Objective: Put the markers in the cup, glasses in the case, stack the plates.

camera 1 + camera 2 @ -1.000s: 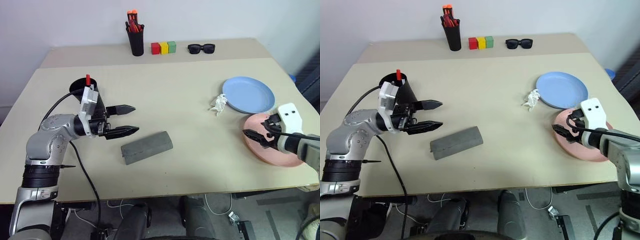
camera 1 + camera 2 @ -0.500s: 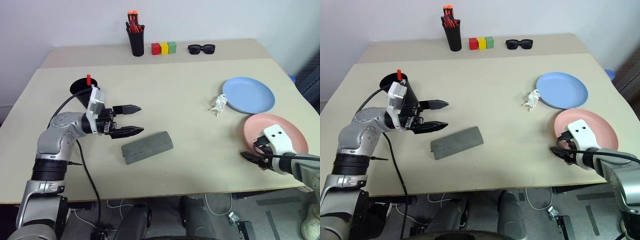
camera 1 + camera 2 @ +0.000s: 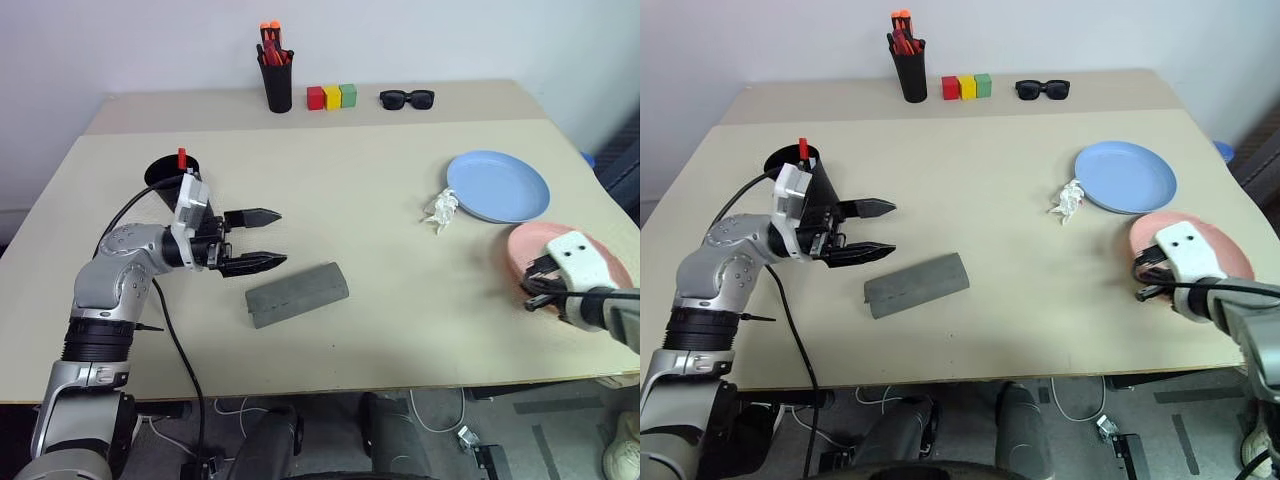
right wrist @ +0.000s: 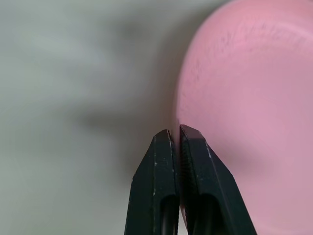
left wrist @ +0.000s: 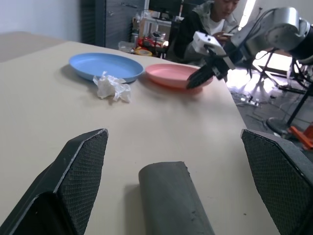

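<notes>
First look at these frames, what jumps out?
The right gripper is shut on the near-left rim of the pink plate at the table's right edge, the blue plate just behind. On the left, the open left gripper hovers above the closed grey case.

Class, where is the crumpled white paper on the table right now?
In the left eye view, the crumpled white paper lies on the table's right side, just left of the blue plate, close against its rim.

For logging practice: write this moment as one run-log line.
left gripper: open, near grey oblong case | right gripper: shut on round salmon pink plastic plate rim
</notes>
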